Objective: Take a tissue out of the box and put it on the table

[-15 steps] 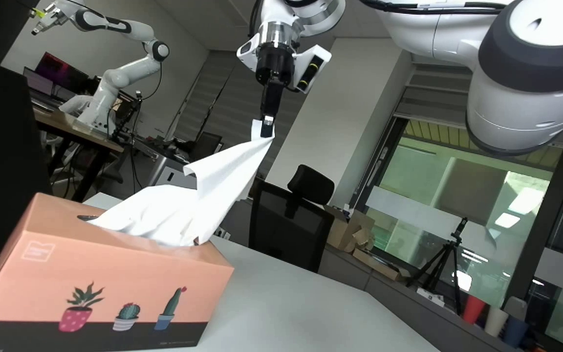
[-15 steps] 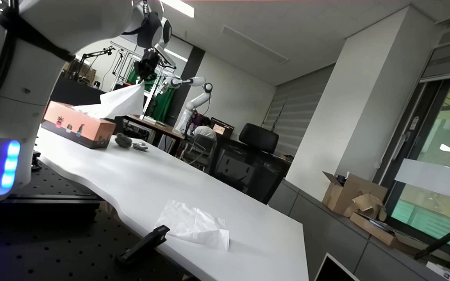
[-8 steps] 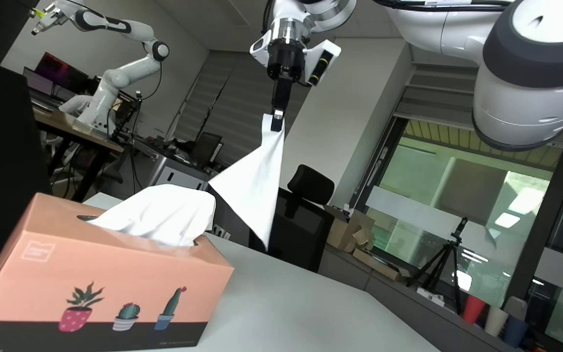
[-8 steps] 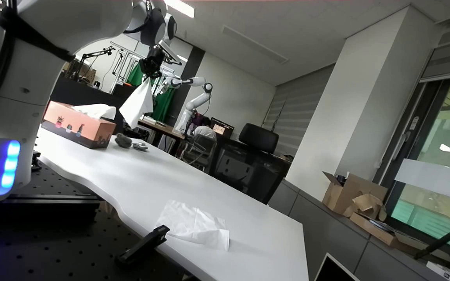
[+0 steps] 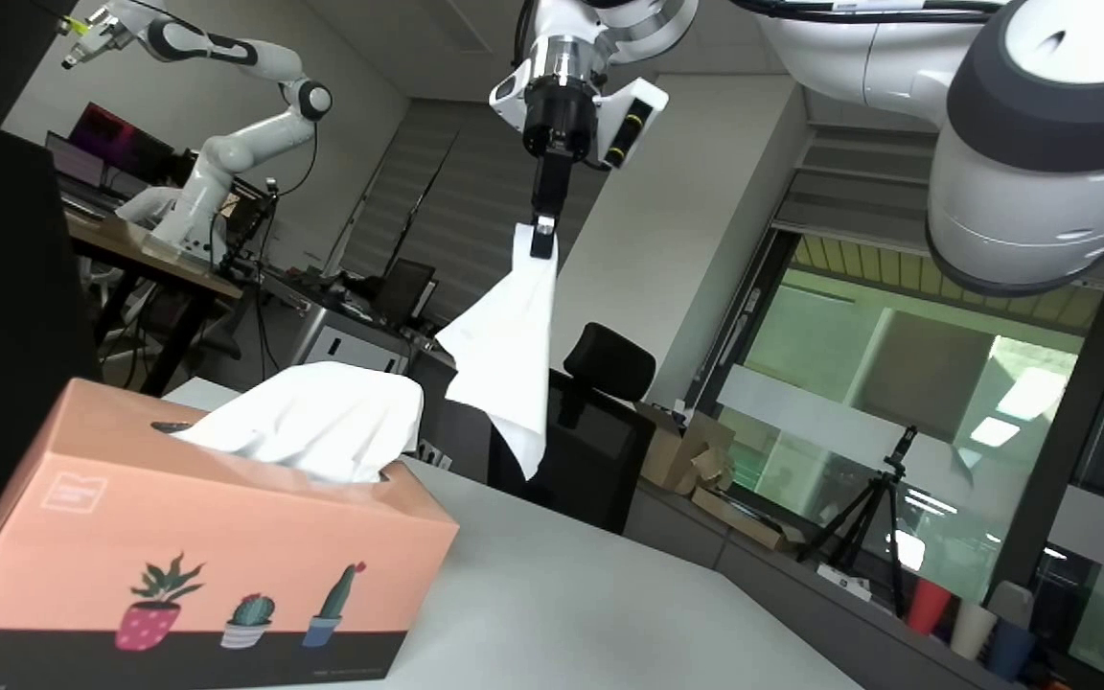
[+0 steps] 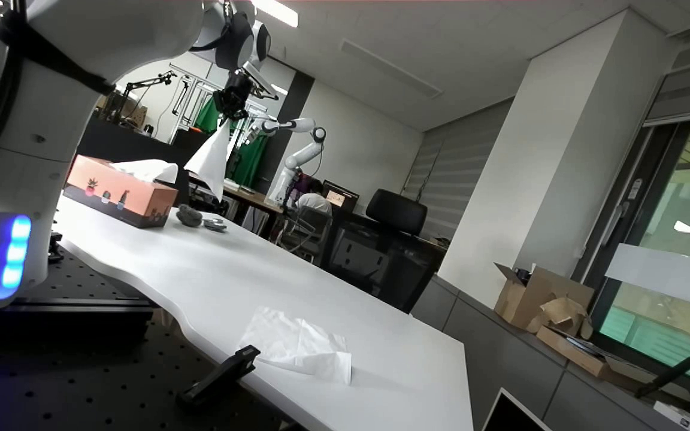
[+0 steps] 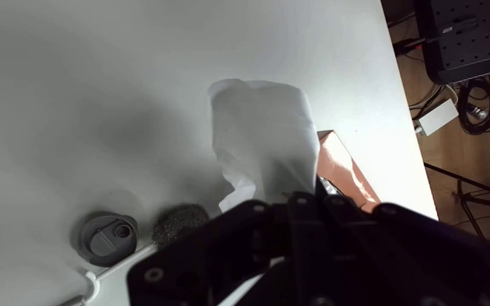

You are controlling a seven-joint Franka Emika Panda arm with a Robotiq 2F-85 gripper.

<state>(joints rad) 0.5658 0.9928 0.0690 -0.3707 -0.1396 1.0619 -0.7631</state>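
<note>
My gripper [image 5: 542, 245] is shut on the top corner of a white tissue [image 5: 506, 359] and holds it in the air. The tissue hangs in folds, apart from the box. It also shows in an exterior view [image 6: 208, 158] and fills the middle of the wrist view [image 7: 266, 131]. The pink and dark grey tissue box [image 5: 217, 546] stands on the white table [image 6: 201, 263]; part of it shows in the wrist view [image 7: 340, 165]. Another tissue [image 5: 312, 417] sticks up from its slot. One crumpled tissue [image 6: 300, 347] lies on the table near its edge. The fingertips are hidden in the wrist view.
A dark fuzzy lump [image 6: 188, 216] and a grey lid [image 7: 108, 239] lie on the table beside the box. A black clamp [image 6: 219, 377] sits at the table edge. A black chair [image 5: 571, 441] stands behind the table.
My gripper has risen slightly and moved away from the box. The held tissue has come free of the slot and swings below the fingers. Another tissue stays up in the slot.
</note>
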